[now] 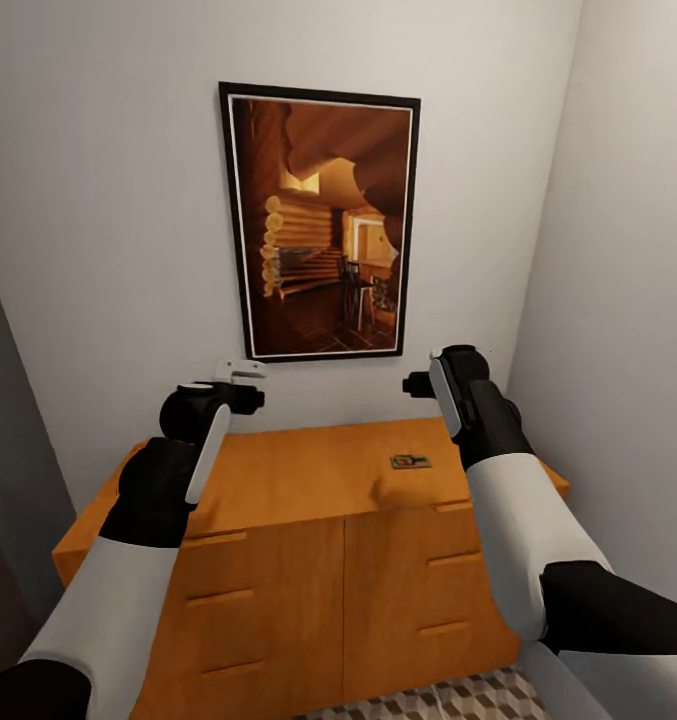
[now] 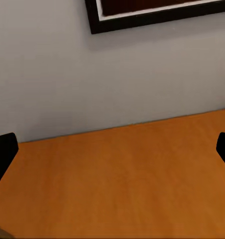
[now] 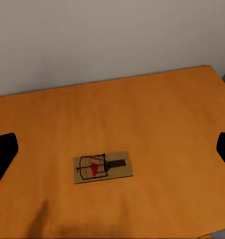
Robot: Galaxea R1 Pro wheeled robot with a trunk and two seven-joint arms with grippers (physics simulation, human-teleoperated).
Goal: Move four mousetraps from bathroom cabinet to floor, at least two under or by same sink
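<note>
Risk check, left to right. Left gripper [image 1: 240, 385] hovers over the left part of the cabinet [image 1: 278, 480] top, jaws wide apart, holding nothing; in the left wrist view it looks down on bare orange wood below the framed picture [image 1: 318, 220]. No trap under it, so I see nothing for that arm to grab here.

One mousetrap [image 3: 103, 167] lies flat on the right part of the top, well back from the front edge, just left of my right forearm in the head view. Right gripper [image 1: 418, 383] hangs above it, fingers spread, empty.

Failure modes as I judge them: the board is thin and flat, so fingertips may skid off or push it along the wood instead of pinching. Coming down too hard could jam the fingers on the top. Right wall [image 1: 628, 250] is near, so elbow room is tight. Only one trap is visible; bathroom floor [image 1: 448, 700] is barely in view, so placement needs a turn.
</note>
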